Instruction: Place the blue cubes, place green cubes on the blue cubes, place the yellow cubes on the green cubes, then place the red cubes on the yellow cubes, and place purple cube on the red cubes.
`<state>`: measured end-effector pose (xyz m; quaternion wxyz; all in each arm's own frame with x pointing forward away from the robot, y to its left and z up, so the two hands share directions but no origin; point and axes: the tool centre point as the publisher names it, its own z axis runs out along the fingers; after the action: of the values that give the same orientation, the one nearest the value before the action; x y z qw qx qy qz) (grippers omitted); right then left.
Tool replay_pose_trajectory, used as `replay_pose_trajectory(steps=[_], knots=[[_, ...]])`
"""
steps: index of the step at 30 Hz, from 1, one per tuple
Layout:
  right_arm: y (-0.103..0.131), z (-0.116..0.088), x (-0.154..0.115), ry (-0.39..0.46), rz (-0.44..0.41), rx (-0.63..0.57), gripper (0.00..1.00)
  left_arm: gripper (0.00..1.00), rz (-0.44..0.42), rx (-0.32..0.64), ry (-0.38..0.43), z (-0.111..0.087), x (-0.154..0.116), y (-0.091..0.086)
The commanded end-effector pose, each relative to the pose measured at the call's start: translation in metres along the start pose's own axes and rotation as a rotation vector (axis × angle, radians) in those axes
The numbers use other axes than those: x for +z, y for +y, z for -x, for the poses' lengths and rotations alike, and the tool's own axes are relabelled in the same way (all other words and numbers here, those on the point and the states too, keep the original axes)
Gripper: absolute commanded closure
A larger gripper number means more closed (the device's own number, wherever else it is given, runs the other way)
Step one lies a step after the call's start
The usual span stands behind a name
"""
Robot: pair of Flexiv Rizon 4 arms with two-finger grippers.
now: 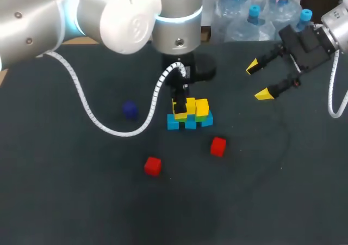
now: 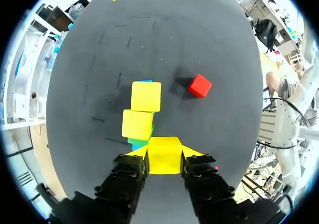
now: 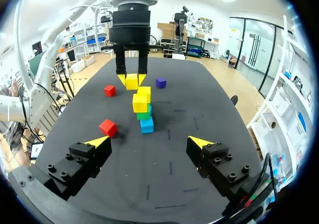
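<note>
1. The left end effector [image 2: 164, 151] grips a yellow cube [image 2: 164, 160], with one finger pressed flat against each side.
2. Just ahead of it is the stack [image 1: 190, 117]. Two more yellow cubes [image 2: 137, 124] sit in a row, touching each other, on green cubes [image 2: 136, 142]. Blue cubes [image 1: 174, 123] form the base on the worktop [image 1: 272, 190].
3. The held cube is just beside the nearer stacked yellow cube and at about the same height. I cannot tell whether it rests on the green layer under it.
4. A red cube [image 1: 218, 146] lies ahead of the left end effector, off to one side of the stack and apart from it.
5. A second red cube [image 1: 153, 166] and the purple cube [image 1: 129, 110] lie on the worktop on opposite sides of the left end effector, both well apart from the stack.
6. The right end effector [image 3: 148, 142] is spread wide and holds nothing. It hangs above the worktop facing the stack, which is straight ahead of it and well apart.
</note>
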<state>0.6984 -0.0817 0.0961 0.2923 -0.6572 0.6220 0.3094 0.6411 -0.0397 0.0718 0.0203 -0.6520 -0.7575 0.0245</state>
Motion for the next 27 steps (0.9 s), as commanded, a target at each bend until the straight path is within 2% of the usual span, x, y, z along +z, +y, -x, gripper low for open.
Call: replay_pose_trajectory(steps=[1, 7, 20, 27], knots=[[0.000, 0.000, 0.000, -0.001, -0.001, -0.001, 0.00, 1.00, 0.020, -0.004, -0.009, -0.011, -0.008, -0.006], [0.000, 0.000, 0.000, -0.001, -0.001, -0.001, 0.00, 1.00, 0.030, -0.029, 0.009, -0.022, -0.012, -0.002], [0.000, 0.000, 0.000, -0.001, -0.001, -0.001, 0.00, 1.00, 0.007, -0.016, 0.012, -0.014, 0.002, 0.027], [0.000, 0.000, 0.000, -0.001, -0.001, -0.001, 0.00, 1.00, -0.006, -0.013, 0.010, -0.012, 0.005, 0.030]])
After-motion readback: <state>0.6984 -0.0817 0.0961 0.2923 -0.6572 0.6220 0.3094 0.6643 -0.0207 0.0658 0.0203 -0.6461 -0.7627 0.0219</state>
